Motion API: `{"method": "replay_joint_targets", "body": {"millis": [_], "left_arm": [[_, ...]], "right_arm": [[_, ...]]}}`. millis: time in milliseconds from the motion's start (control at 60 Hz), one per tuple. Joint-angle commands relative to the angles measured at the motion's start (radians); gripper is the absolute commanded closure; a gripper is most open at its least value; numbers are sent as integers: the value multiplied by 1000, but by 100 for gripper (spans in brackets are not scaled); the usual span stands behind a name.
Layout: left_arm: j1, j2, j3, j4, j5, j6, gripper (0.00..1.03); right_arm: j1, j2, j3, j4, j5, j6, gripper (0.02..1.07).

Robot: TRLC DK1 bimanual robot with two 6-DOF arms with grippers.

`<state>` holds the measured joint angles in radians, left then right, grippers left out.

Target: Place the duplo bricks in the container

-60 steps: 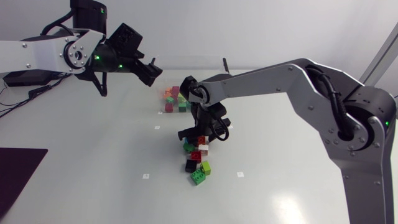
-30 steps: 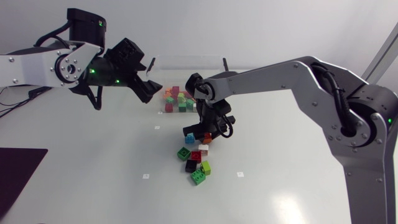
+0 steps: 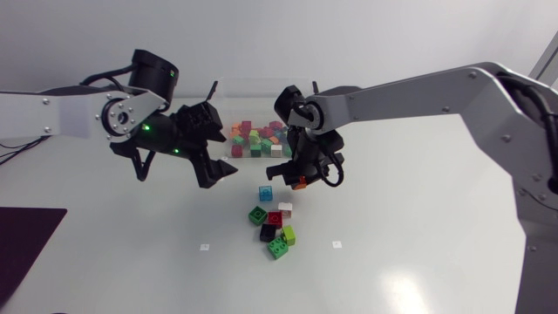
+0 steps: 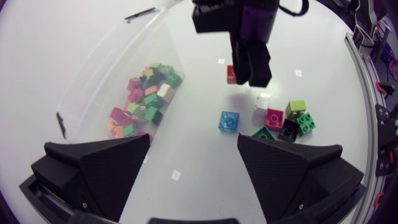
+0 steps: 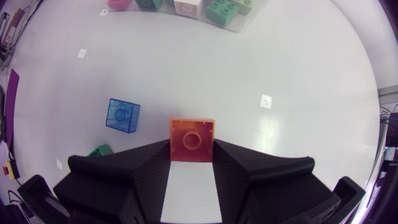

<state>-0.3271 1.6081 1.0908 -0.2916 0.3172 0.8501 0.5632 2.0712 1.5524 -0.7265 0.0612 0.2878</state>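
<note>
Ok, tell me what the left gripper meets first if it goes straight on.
Most likely the bare table just short of the blue brick; the left gripper angles down toward it, but depth is unclear.

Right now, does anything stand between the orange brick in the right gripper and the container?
Nothing visible does. The right gripper is shut on the orange brick, and only bare table lies between it and the container. The left gripper hangs off to one side, open.

My left arm comes in from the frame's left in the head view, left gripper (image 3: 224, 155) wide open near centre. My right arm arches in from the right, right gripper (image 3: 292, 177) pinching an orange brick (image 5: 192, 140).
</note>
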Motion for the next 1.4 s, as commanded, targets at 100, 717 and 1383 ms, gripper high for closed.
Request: {"method": "replay_joint_targets", "body": {"millis": [100, 717, 1383], "left_arm": [[-50, 145, 60, -81, 14, 92, 5], [-133, 417, 336, -241, -47, 158, 5], [-187, 558, 440, -294, -96, 150, 25]], "right_arm": [[-23, -122, -81, 38, 8, -26, 75], [-115, -339, -144, 99, 9, -72, 75], [-197, -385, -31, 110, -50, -101, 75]]}}
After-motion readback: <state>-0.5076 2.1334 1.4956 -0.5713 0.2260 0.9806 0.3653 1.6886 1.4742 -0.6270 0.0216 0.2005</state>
